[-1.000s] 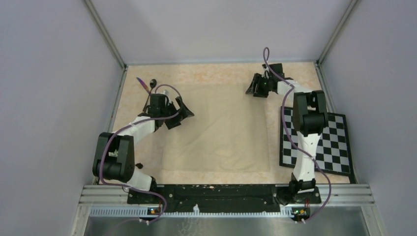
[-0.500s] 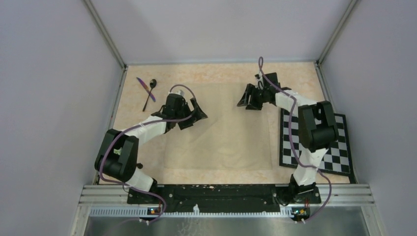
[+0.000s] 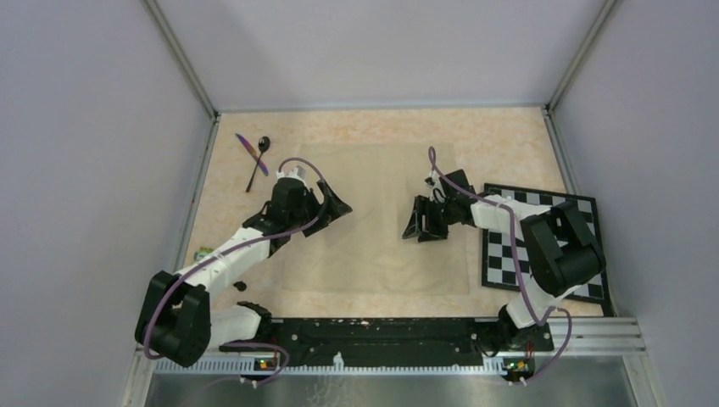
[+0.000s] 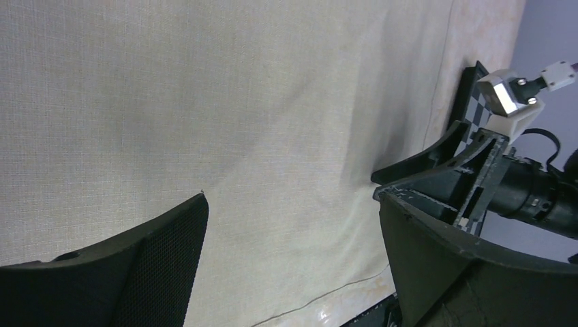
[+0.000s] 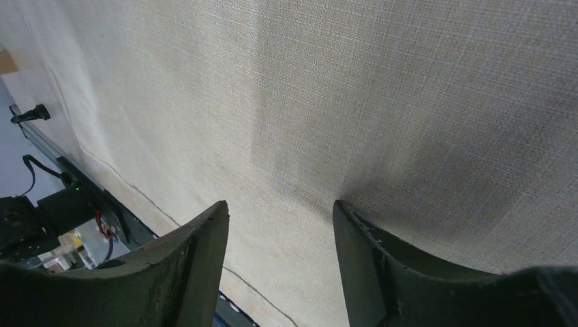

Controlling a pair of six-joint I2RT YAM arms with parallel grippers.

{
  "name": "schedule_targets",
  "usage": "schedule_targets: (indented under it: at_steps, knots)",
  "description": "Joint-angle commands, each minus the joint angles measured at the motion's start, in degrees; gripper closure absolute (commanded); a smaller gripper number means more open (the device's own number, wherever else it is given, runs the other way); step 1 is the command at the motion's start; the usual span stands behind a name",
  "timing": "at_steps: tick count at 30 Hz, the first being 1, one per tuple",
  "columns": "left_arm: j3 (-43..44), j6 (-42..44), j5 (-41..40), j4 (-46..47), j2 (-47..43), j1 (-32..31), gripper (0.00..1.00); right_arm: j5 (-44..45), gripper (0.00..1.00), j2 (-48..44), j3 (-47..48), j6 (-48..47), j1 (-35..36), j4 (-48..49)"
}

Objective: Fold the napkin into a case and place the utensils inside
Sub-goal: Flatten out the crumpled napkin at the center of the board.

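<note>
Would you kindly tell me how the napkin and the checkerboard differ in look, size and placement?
The napkin is plain beige-tan cloth; the checkerboard is black-and-white squares. The napkin is larger and spreads across the middle; the checkerboard sits at the right, a strip of bare tabletop between them. The left end effector and right end effector, both open, hang over the napkin, neither over the checkerboard. Napkin and checkerboard both lie flat.

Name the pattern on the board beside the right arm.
The board is a black-and-white checkerboard, clearest in the top view.
</note>
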Motion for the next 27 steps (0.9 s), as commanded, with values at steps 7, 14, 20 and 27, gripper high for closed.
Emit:
schedule_targets:
  at_steps: [7,14,20,27]
  knots:
    - [1.51,3.82,-2.43,-4.77,-7.34,-0.20,0.01,7.13,0.42,-3.61,-10.01,1.95,-0.17,3.93]
    - [7.55,13.19,-3.71,-9.32,0.09,-0.20,0.01,15.57,0.41,-8.08,-7.34,-3.56,-0.05,-2.63]
    - [7.00,17.59,-0.16,-5.02,1.32,-0.29,0.01,16.81,0.41,-11.17,-5.53,-6.59,0.62,-4.32]
    - [5.93,21.45,8.34,-4.15,2.51,-0.33,0.01,18.33,0.37,-15.74,-2.14,-3.56,2.86,-10.13]
